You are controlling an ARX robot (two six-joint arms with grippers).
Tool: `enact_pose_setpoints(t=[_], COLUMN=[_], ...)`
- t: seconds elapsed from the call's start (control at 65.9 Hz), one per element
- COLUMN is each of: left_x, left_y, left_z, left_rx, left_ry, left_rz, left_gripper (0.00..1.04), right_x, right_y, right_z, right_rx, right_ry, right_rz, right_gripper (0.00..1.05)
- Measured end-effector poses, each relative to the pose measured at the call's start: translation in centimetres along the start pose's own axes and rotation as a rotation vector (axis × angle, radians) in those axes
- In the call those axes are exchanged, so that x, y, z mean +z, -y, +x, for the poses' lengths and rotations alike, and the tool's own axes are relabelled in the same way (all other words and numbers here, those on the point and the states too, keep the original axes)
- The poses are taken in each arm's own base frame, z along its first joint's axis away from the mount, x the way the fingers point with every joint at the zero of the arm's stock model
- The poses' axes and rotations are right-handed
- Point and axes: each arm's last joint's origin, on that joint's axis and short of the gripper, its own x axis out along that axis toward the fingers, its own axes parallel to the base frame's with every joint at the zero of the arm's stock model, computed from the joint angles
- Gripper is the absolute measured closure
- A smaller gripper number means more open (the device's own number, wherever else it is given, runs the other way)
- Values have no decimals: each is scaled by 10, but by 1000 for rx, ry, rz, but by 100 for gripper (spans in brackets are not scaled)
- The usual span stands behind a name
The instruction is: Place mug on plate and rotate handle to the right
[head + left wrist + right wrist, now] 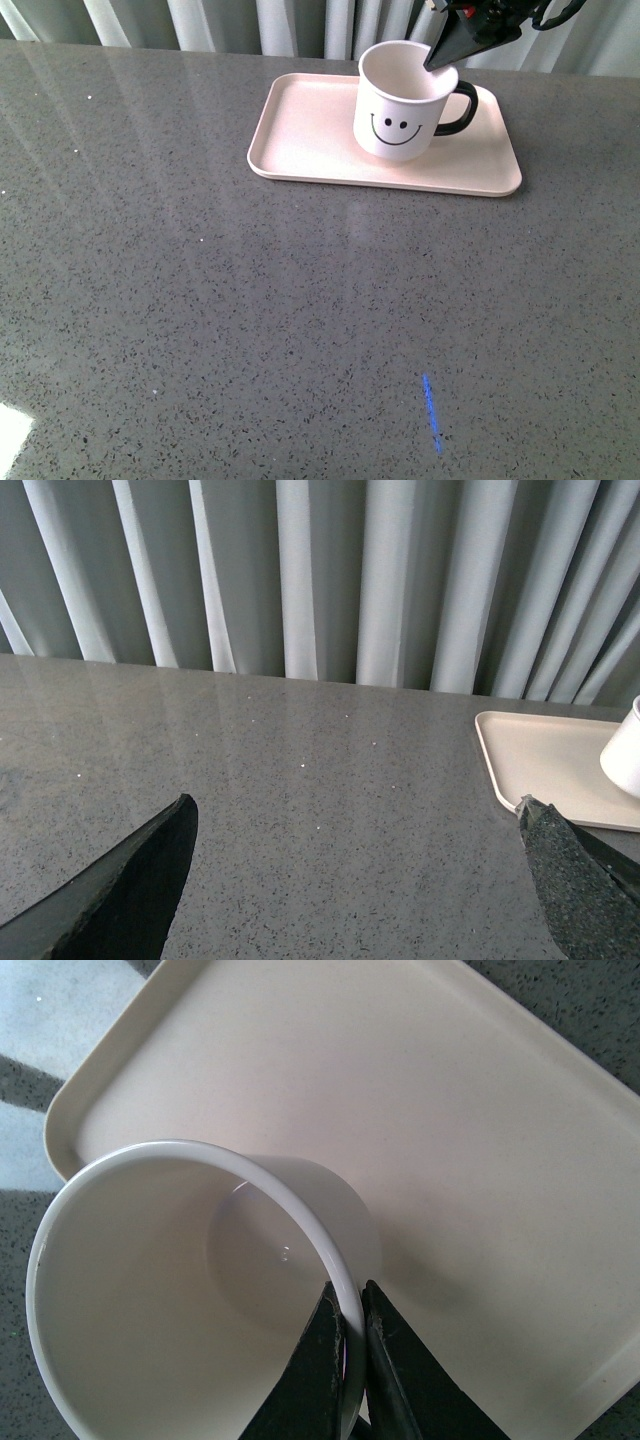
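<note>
Far back on the speckled grey stone-look table (250, 320), right of centre, lies the plate (300, 150), a flat pale pink rectangle with rounded corners and a low raised rim. The mug (398, 118) stands upright on its right half, a smooth white cylinder with a black smiley face turned to the near side. Its glossy black handle (464, 108), a C-shaped loop, points right. The right gripper (441, 58) comes down from above with its dark, tapered jaws drawn narrow, pinching the mug's thin wall at the rim, one finger inside and one outside. The left gripper (355, 802) hangs over bare table left of the plate, jaws spread wide and holding nothing. Pale pleated curtains (300, 25) close off the far edge.
</note>
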Motion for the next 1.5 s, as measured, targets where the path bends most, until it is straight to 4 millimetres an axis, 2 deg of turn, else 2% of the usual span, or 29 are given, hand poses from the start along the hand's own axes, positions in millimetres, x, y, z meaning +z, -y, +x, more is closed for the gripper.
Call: enact_pose_setpoints(t=[0.152,1.063,1.124,1.442,1.503], left_x=[0,0,0,0,0], left_y=[0,0,0,0,0], left_z=[0,0,0,0,0], left_rx=[0,0,0,0,0], left_ry=[0,0,0,0,0], left_rz=[0,0,0,0,0], left_gripper=[9,9,9,9,9], right_x=[-3,-5,-5,-8,-8], right_y=[3,5,5,7,8], right_z=[9,12,12,15,15], right_rx=[7,-12,-23,-42,-32], right_ry=[-23,-39,-43,-47,-39], right_rz=[-7,-36,-40,-50,-47], right_gripper=[103,103,88,41,27])
